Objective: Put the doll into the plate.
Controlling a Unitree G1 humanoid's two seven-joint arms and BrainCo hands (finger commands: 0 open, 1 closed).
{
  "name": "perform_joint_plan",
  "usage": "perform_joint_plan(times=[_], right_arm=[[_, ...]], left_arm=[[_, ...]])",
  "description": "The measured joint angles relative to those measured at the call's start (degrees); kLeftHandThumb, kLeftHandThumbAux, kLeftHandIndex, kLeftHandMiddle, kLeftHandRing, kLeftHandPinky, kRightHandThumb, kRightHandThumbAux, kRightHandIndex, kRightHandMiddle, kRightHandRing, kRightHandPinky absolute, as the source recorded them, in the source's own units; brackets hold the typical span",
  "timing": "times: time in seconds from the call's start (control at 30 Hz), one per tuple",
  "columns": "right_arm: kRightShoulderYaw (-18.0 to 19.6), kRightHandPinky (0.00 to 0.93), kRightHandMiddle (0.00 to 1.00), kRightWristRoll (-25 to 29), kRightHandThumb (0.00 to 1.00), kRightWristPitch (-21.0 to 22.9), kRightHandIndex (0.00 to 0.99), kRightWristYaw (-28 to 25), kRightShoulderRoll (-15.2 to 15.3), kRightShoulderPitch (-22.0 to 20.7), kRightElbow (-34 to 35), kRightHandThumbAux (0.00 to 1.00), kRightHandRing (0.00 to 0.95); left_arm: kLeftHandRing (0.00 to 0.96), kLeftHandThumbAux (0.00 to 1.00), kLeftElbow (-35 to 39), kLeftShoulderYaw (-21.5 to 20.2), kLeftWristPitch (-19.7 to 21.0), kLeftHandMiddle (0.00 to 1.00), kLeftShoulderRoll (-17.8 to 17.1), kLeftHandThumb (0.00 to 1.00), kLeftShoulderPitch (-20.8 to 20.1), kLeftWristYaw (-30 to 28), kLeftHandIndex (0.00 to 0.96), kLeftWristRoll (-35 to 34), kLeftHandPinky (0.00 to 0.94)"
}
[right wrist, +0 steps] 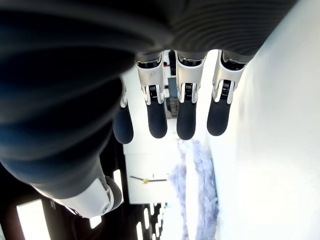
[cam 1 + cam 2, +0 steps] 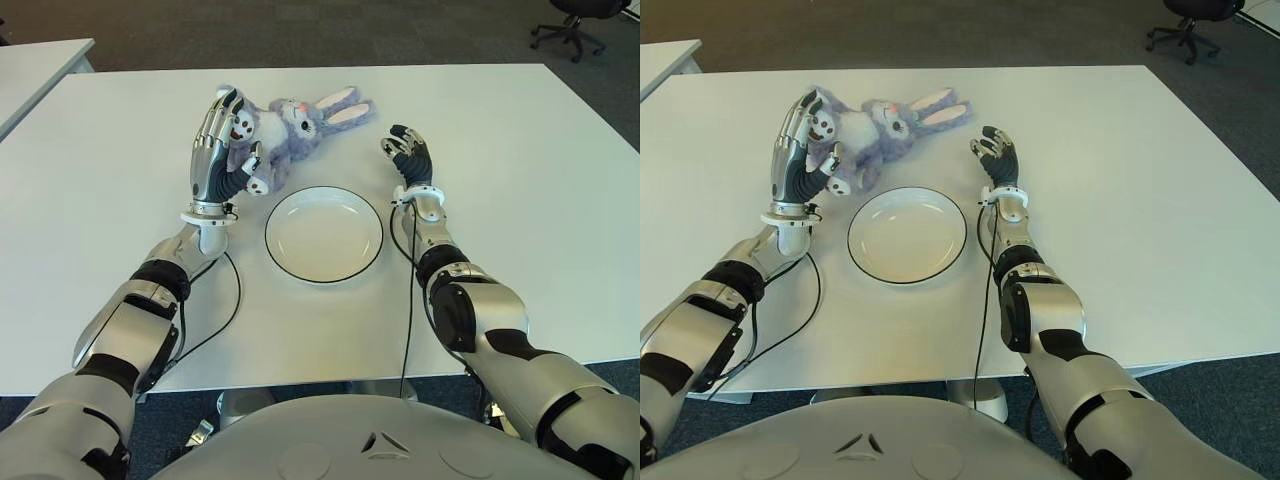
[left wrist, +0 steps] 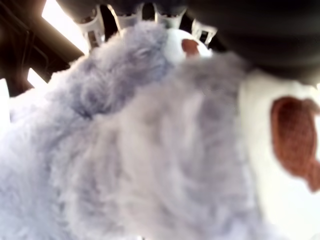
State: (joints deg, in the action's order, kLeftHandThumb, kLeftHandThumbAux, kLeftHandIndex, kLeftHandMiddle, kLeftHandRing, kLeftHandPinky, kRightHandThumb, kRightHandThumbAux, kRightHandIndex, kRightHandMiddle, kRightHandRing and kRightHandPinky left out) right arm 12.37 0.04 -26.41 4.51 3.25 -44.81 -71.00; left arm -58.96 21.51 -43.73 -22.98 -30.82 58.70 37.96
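- Table (image 2: 520, 200): white top, carries everything; the plate serves as the reference below.
- Plate (image 2: 324, 233): white with a dark rim, empty, in front of the robot between its two forearms. Probably set central so either arm can reach it.
- Doll (image 2: 290, 125): grey-purple plush rabbit lying on the table just beyond the plate and toward its left, ears pointing to the right. Not yet in the plate.
- Left hand (image 2: 222, 150): left of the plate and a little beyond it, fingers open beside the doll's leg end. Left wrist view is filled with fur, so I judge the hand close against the doll, the grasp not yet closed for a lift toward the plate.
- Right hand (image 2: 409, 155): just right of the plate's far edge, fingers relaxed and extended, holding nothing. Idle, likely kept clear of the path.
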Motion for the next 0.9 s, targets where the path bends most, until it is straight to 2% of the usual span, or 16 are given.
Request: perform_joint_plan(times=[0.33,0.53,0.9], right_arm=[[0.1,0.209,0.177,0.0,0.473,0.0,0.221,0.0,0.1,0.0,-0.1,0.763,0.165],[0.2,0.208,0.176,0.0,0.471,0.0,0.221,0.0,0.2,0.1,-0.1,0.763,0.163],[0.3,0.220,0.178,0.0,0.465,0.0,0.224,0.0,0.4,0.2,0.0,0.765,0.167]], left_arm=[[0.107,0.270,-2.5,-0.8,3.8,0.051,0.8,0.556,-1.4,-1.4,0.011,-1.0,0.120],[0.173,0.304,-3.9,-2.2,4.2,0.126,1.6,0.605,-1.9,-0.4,0.029,-2.1,0.121],[0.178,0.323,-7.2,-4.7,5.7,0.169,3.5,0.646,-3.8,1.3,0.080,-4.2,0.153]])
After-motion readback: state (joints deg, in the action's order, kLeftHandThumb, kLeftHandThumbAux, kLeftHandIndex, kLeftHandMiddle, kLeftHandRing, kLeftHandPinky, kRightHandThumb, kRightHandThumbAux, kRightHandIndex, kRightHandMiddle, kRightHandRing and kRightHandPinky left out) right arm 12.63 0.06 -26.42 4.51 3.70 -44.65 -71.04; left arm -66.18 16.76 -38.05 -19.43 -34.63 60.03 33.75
